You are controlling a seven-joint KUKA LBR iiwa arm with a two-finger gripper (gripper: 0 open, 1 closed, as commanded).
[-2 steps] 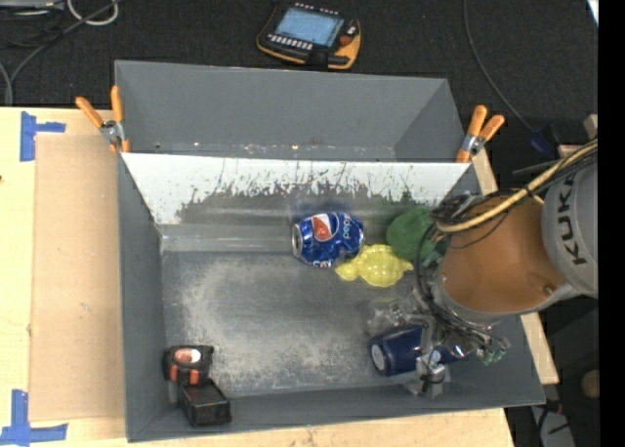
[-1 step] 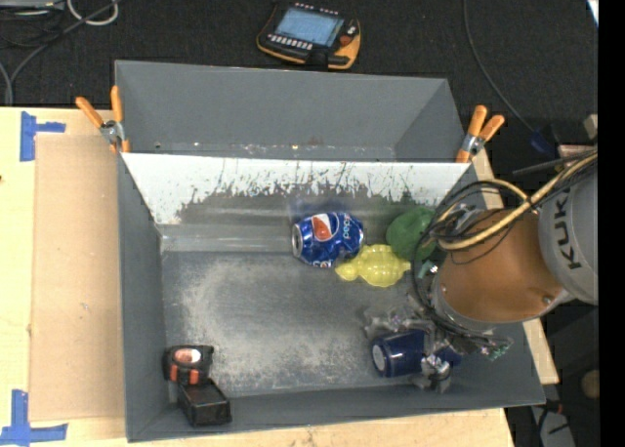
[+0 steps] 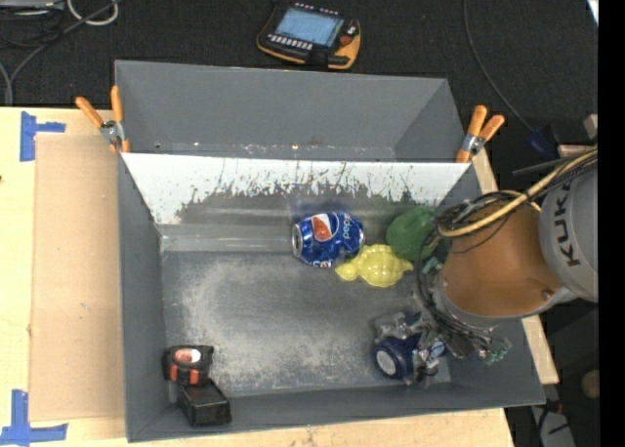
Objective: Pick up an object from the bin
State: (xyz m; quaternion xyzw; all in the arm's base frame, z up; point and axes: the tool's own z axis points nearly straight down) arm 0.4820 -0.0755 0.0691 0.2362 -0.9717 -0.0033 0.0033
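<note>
Bin [image 3: 140,318]: grey metal with sloped walls. The middle of the floor is bare, and the loose things lie toward its edges.
Tape measure [image 3: 187,361]: orange and black, flat on the floor in the near left corner. It is well apart from me and is no obstacle.
Black box [image 3: 203,404]: just nearer than the tape measure, against the near wall. I cannot tell whether the two touch.
Can [image 3: 327,238]: blue, on its side at the foot of the far wall. I judge that the slope keeps it lodged there.
Yellow thing [image 3: 373,266]: lumpy and rounded, resting against the can's near right side.
Blue thing [image 3: 391,359]: small, dark blue with white, on the floor near the near right corner. This is the thing at my tip and the likely pick.
Green thing [image 3: 410,230]: rounded, just beyond the yellow thing, partly behind my cables.
Gripper [image 3: 418,345]: low at the floor, against the blue thing's right side.
Grip state: not readable, because the metal parts and the blue thing overlap. I cannot say whether it is held.
Cover [image 3: 493,274]: orange-brown, on my wrist above the gripper, hiding the floor below it.
Obstructions: the near and right walls are close by. The yellow and green things lie just far of my wrist, so I judge a straight lift the safest.
</note>
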